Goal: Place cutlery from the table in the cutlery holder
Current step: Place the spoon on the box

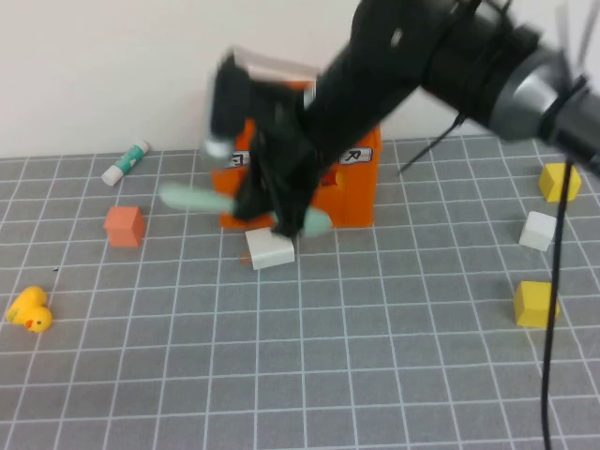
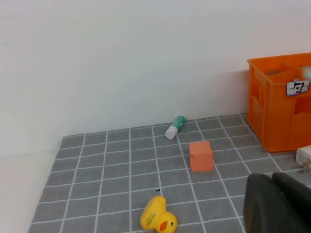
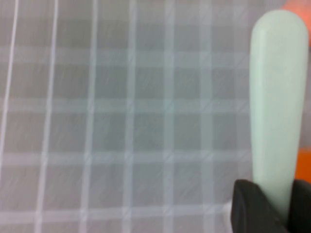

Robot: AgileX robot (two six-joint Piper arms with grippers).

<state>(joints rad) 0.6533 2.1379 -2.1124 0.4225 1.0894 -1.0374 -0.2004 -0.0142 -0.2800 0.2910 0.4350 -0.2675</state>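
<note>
Grey gridded surface (image 1: pixel 309 375) lies nearest. Right gripper (image 1: pixel 281 211), before the orange cutlery holder (image 1: pixel 361 192), has its jaws clamped on the mint-green spoon (image 1: pixel 192 199). Left gripper (image 2: pixel 279 206) hovers high near the duck (image 2: pixel 158 216), its jaws shut on nothing.

1. White block (image 1: pixel 270 248): right under the right gripper (image 1: pixel 281 211), on its near side.
2. Salmon cube (image 1: pixel 124 226): well to that gripper's left, and out ahead of the left gripper (image 2: pixel 274 194), which sits high at the table's left.
3. Glue stick (image 1: pixel 126 162): lying farther left and back, by the wall.
4. Duck (image 1: pixel 29 310): far left of the right gripper, near the left one.
5. Yellow cubes (image 1: pixel 559 181) and (image 1: pixel 535 303), with a white cube (image 1: pixel 538 231) between them: well to the right gripper's right.
</note>
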